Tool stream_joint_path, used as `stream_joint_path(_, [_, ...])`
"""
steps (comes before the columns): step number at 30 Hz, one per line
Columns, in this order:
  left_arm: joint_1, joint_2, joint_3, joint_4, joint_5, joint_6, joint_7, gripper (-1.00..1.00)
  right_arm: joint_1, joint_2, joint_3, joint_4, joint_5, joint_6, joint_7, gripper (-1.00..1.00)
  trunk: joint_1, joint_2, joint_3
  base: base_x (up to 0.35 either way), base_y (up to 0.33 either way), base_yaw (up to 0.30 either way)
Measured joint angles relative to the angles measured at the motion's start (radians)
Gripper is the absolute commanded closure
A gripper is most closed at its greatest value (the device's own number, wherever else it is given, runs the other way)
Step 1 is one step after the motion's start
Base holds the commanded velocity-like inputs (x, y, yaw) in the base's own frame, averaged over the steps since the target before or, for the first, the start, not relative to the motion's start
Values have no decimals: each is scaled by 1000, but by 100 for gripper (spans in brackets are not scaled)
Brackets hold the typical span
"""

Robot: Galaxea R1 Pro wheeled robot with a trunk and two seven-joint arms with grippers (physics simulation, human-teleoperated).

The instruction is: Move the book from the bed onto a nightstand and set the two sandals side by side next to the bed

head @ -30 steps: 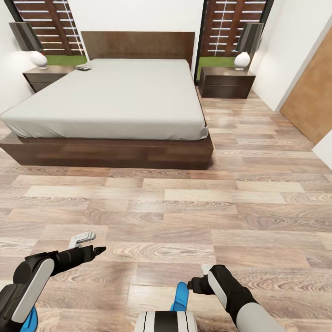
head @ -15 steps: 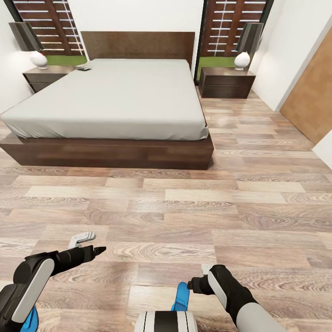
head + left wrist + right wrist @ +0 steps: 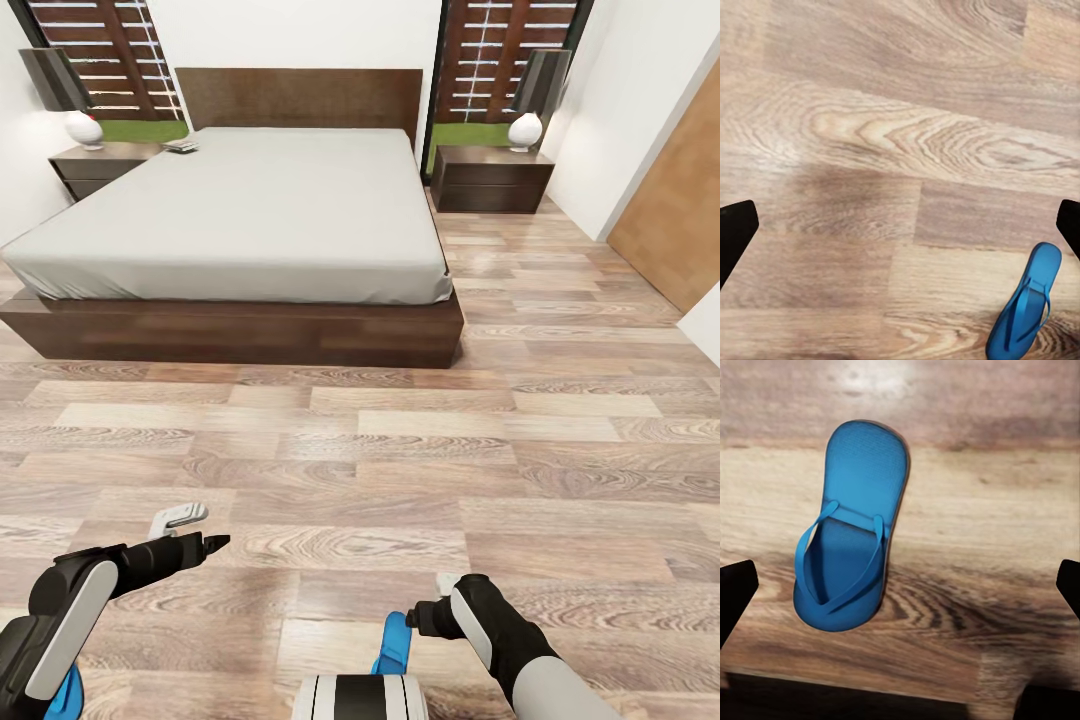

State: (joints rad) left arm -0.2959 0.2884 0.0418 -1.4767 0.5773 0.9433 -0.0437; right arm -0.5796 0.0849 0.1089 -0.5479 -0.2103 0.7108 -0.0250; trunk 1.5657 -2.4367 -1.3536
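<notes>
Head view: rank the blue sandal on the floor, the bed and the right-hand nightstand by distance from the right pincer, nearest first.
1. Blue sandal: on the floor right beside the right pincer.
2. Bed: ahead across the open floor, toward the left.
3. Right-hand nightstand: farthest, by the back wall past the bed's corner.

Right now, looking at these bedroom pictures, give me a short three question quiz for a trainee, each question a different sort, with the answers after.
1. True or false: the right gripper is shut on a blue sandal.
2. Multiple choice: the small flat object, possibly the book, near the left nightstand is too small to identify. Where does it lie? A) middle of the bed B) by the bed's far left corner, next to that nightstand C) on the floor
3. Fill in: each nightstand carries a ____.

Key
1. False: in the right wrist view the fingertips stand wide apart and the sandal lies flat on the floor.
2. B
3. Lamp
</notes>
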Motion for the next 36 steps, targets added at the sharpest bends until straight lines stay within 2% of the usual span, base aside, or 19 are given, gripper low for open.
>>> stream_joint_path(36, [0,0,0,0,-1,0,1,-100,0,0,1,0,0,0,1,-100,0,0,0,5,27,0])
